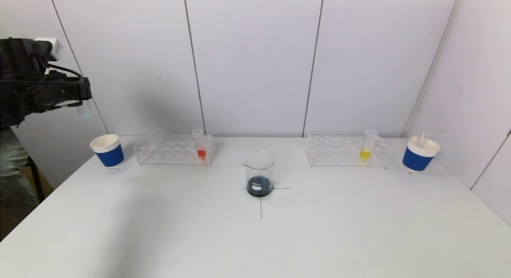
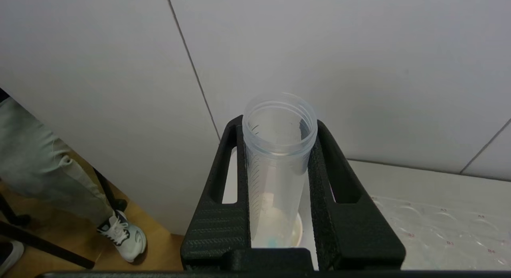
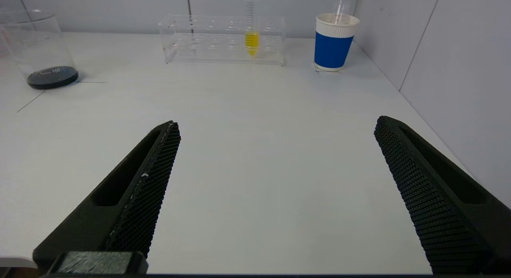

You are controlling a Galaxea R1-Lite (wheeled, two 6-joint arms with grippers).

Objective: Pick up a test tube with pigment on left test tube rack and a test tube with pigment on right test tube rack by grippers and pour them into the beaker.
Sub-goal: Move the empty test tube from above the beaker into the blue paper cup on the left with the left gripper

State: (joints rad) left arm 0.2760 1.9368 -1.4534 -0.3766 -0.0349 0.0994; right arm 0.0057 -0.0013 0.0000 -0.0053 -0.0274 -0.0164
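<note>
The white table (image 1: 255,246) fills the lower half of the head view, with pale wall panels (image 1: 255,62) across the upper half.

In the upper left of the head view the left arm is raised high above the table's left edge. The left gripper (image 1: 84,95) is clamped on an empty tube (image 1: 85,108), clear and hanging below the fingers. In the left wrist view the 2 black fingers (image 2: 343,198) press against both sides of this tube (image 2: 279,158), whose open threaded mouth shows no colour inside; a cup rim shows faintly beneath it.

At left of centre, along the table's back edge, stands the left rack (image 1: 173,150), clear plastic, with 1 red tube (image 1: 201,148) upright in its right end. At right of centre stands the right rack (image 1: 347,151), with 1 yellow tube (image 1: 367,148) upright toward its right end.

The beaker (image 1: 260,173) sits at the frame's centre, between the 2 racks and nearer the camera, on a thin cross mark, holding a shallow layer of dark liquid.

A blue and white left cup (image 1: 107,150) stands just left of the left rack. A matching right cup (image 1: 419,153) stands just right of the right rack, with a clear tube leaning inside it.

The right gripper (image 3: 275,150) shows only in the right wrist view, well above the table in front of the right rack, its fingers spread wide apart and holding nothing.
</note>
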